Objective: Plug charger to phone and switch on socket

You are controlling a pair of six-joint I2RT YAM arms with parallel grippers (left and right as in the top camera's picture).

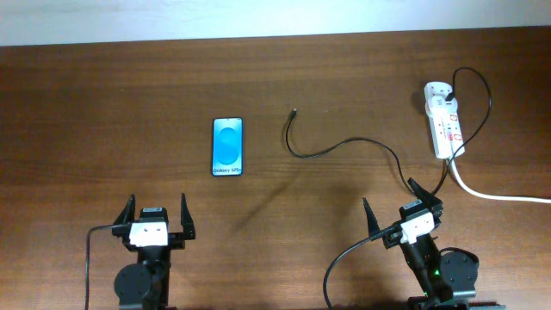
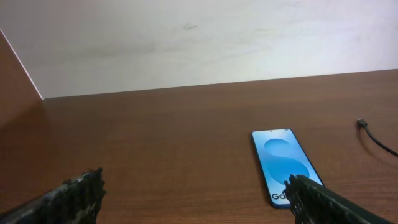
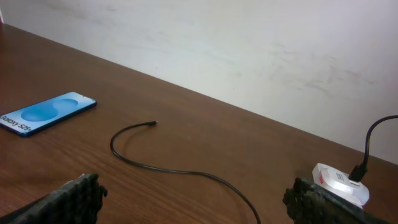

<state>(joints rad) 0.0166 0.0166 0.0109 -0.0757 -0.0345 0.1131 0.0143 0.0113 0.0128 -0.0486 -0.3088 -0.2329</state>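
Desk [image 1: 86,103]: brown wood, bare and smooth, so nothing stops a light item from sliding when it is pushed. Left gripper [image 1: 157,205] and right gripper [image 1: 389,195]: both at the near edge, jaws spread wide, holding nothing. The right one hangs well above a run of the charger, and a careless descent risks snagging that run and dragging it. Socket [image 1: 445,125]: white strip with red switches, lying close to the right edge toward the far right corner, its thick white cord [image 1: 491,195] trailing off the right edge. It appears unfixed, so a sideways or hard press on a small switch probably shoves or tips it, or hits the wrong switch. Phone [image 1: 227,146]: flat, screen up, left of the desk's centre and well clear of every edge, with its lettered end toward the near edge. If the plug is pushed in while the phone is unheld, the phone likely skates away. Its thin profile also makes a grasp from the bare surface prone to slipping. Charger [image 1: 344,144]: thin black cable, one end seated at the socket's far end, looping round and curling toward the desk's centre. Slack looks limited, and a long pull may tug the socket or unseat that end. Plug [image 1: 294,111]: tiny free tip, right of the phone and apart from it, pointing to the far edge. It is easy to pinch off-axis, so it may twist, misalign and jam at the port.
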